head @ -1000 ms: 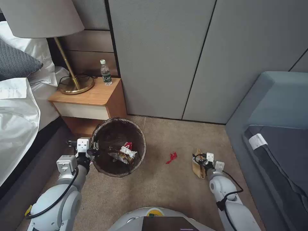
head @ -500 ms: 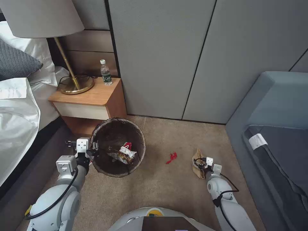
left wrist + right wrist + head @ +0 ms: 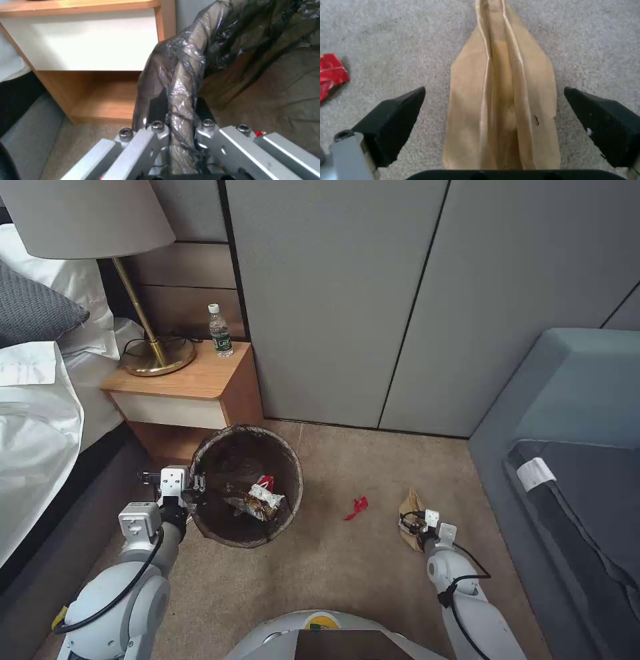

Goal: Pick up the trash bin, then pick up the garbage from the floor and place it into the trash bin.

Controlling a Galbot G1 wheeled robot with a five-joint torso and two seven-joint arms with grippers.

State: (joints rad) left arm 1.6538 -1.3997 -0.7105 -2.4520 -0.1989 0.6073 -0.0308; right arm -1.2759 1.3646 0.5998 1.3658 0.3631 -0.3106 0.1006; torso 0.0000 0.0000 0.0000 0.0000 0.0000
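A beige carpet (image 3: 333,567) covers the floor of a bedroom, between a bed on the robot's left and a grey-blue sofa (image 3: 567,400) on its right.

On this carpet lies a flattened brown paper bag (image 3: 501,100), long and narrow, with a fold along its middle and a small dark mark near one edge. The right gripper (image 3: 495,125) is low over it, its two black fingers (image 3: 391,122) spread wide, one on each side of the bag and not touching it. A small red scrap (image 3: 358,507) lies on the carpet between this bag and the trash bin (image 3: 293,473).

The bin is round and lined with a dark brown translucent bag (image 3: 180,75) folded over its rim. Inside are crumpled packets (image 3: 259,499), red, white and brownish. The left gripper (image 3: 178,112) is clamped on the rim, pinching the liner between its fingers.

Just behind the bin stands a wooden nightstand (image 3: 193,380). It carries a brass lamp (image 3: 150,337) and a clear water bottle (image 3: 219,331).
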